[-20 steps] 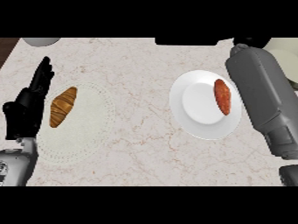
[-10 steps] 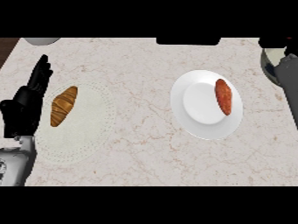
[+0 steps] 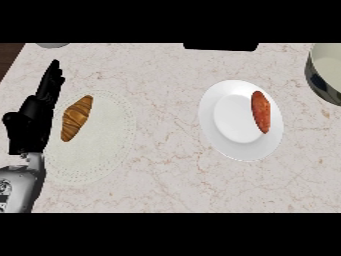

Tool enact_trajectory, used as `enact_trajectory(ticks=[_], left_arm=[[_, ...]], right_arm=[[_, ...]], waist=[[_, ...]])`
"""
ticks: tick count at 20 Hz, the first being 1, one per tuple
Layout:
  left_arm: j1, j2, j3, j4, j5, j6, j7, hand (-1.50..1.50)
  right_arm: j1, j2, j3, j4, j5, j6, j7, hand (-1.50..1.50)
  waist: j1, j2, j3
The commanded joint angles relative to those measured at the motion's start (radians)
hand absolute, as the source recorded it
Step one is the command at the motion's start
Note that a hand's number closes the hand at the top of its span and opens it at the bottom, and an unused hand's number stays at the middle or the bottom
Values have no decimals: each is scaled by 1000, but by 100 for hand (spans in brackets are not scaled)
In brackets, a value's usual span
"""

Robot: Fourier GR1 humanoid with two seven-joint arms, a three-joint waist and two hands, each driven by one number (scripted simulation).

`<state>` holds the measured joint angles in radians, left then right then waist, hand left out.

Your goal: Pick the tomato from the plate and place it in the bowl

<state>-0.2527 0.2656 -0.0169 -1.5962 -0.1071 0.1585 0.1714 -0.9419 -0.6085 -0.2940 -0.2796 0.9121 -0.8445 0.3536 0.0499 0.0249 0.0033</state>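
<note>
A white plate (image 3: 239,145) sits right of the middle on the pale table (image 3: 165,70), with a long red-brown food (image 3: 261,111) on it. At the left lies a croissant (image 3: 77,117) on a pale mat (image 3: 99,145). The left hand (image 3: 34,117) rests open beside it. A bowl (image 3: 328,85) shows at the upper right.

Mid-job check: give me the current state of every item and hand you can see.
Left hand: open, resting at the left edge.
Right hand: mostly out of view.
Croissant: on the pale mat.
Reddish item: on the white plate.
Bowl: far right, holding something red.
</note>
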Motion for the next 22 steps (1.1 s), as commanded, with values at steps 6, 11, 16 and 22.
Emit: enact_trajectory(ticks=[6, 11, 16, 22], left_arm=[[-39, 0, -5, -15, -11, -4, 28, 0], [-40, -5, 4, -6, -14, 6, 25, 0], [-13, -10, -6, -16, -8, -6, 9, 0], [-43, -35, -15, 8, -38, 20, 33, 0]], right_arm=[[34, -55, -158, 72, -165, 79, -134, -150], [64, -31, -245, 24, -278, 138, -329, -150], [80, -59, -334, -16, -378, 169, -492, -150], [89, -52, -415, 4, -468, 174, -598, -150]], waist=[[15, 11, 6], [15, 13, 9], [20, 9, 8], [-2, -2, 3]])
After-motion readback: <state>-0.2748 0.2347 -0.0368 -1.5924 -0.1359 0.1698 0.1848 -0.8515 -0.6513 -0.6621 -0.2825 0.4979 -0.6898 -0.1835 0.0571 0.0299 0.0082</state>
